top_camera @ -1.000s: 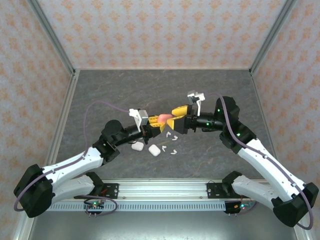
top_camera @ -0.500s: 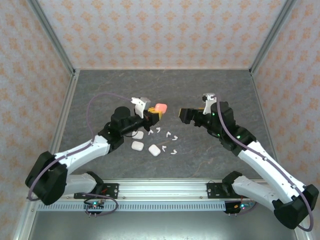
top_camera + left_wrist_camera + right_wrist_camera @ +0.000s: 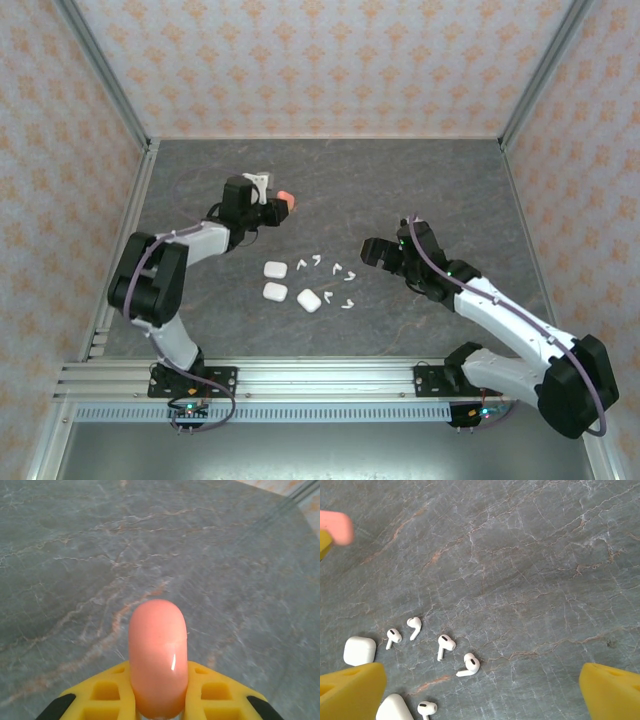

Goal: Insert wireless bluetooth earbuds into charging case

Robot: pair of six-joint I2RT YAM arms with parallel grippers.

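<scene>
Holding the salmon-pink case clamped tight in my left gripper, I have it out over the back part of the table, a little left of centre, well apart from the loose pieces; its lid looks shut, though I can't be sure from here. The white earbuds lie scattered mid-table just beside three white cases, and my right gripper hangs empty, spread wide, near their right. I judge a pick is due: the right gripper must drop over one of them and pinch it without nudging its neighbours.

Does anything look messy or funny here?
The white earbuds lie scattered loose on the table, outside the white cases. The pink case is off alone, clamped in the left pincer.
</scene>
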